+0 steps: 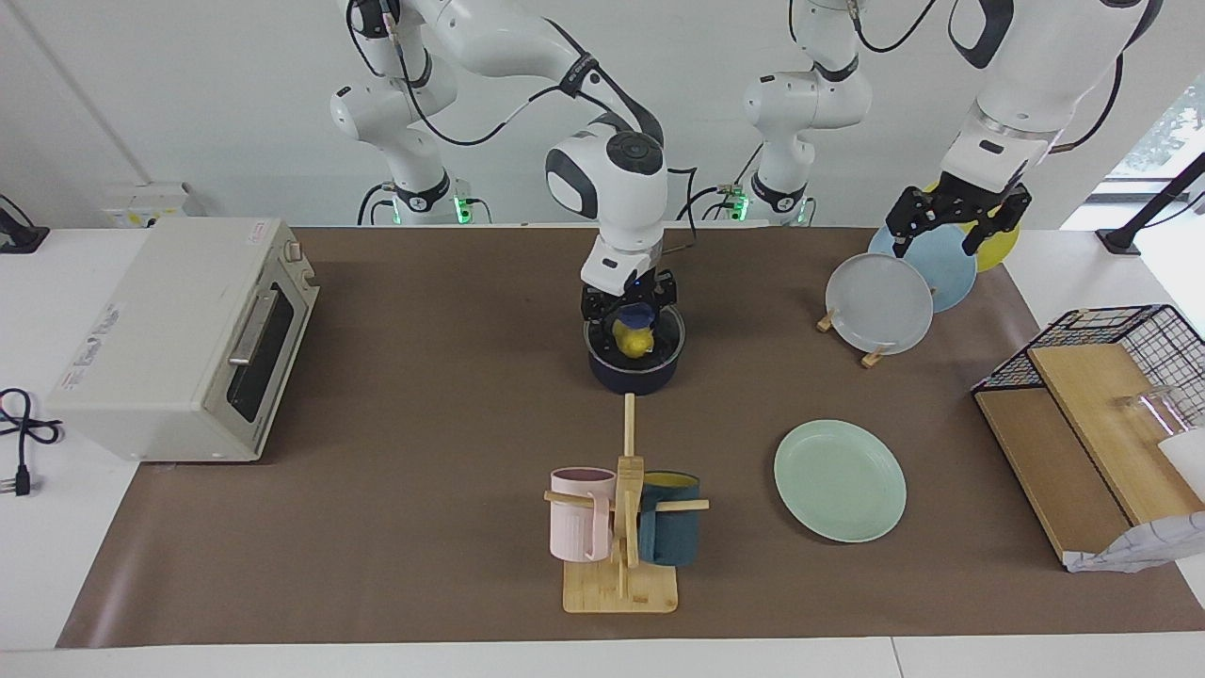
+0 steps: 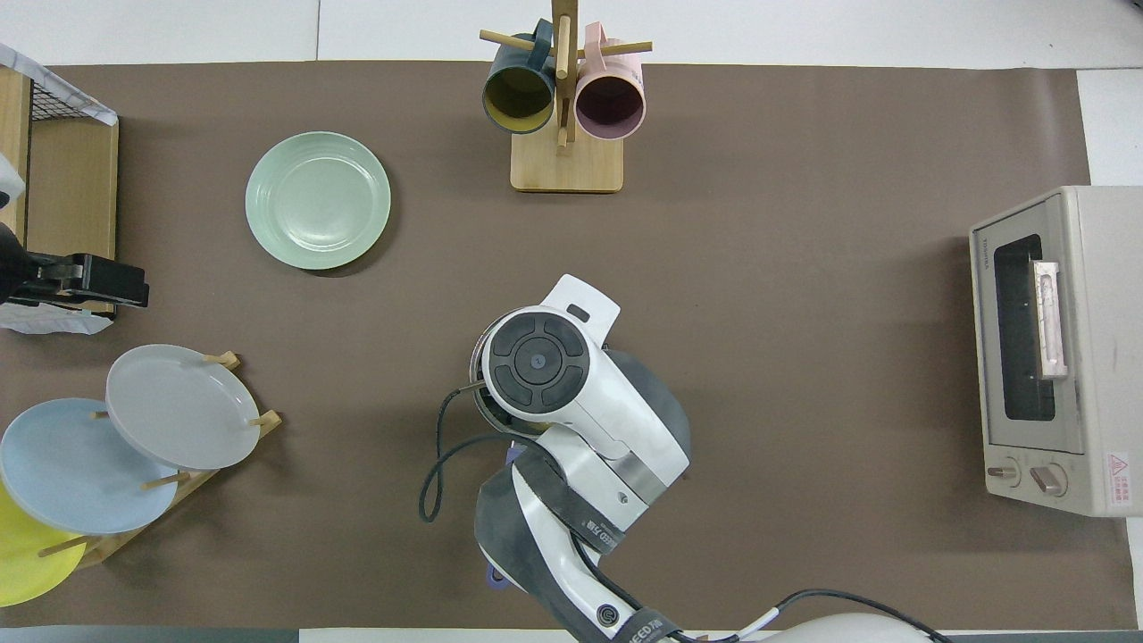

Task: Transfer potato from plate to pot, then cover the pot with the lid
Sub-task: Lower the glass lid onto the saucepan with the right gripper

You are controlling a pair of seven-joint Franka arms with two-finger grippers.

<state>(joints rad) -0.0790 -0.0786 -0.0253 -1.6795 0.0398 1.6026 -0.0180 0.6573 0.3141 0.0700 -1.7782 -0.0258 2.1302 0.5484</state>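
Observation:
The dark blue pot (image 1: 633,379) stands mid-table, nearer the robots than the mug rack. The yellow potato (image 1: 634,343) lies inside it and shows through the clear lid (image 1: 666,331), which rests on the pot's rim. My right gripper (image 1: 629,312) hangs just above the lid, open, its fingers either side of the blue knob (image 1: 638,318). In the overhead view the right arm (image 2: 545,375) hides the pot. The mint-green plate (image 1: 840,480) (image 2: 318,200) lies bare toward the left arm's end. My left gripper (image 1: 951,226) waits open beside the upright plates.
A toaster oven (image 1: 179,334) stands at the right arm's end. A wooden mug rack (image 1: 623,527) holds a pink and a teal mug. A rack of upright plates (image 1: 880,303) and a wire basket with wooden boards (image 1: 1111,377) are at the left arm's end.

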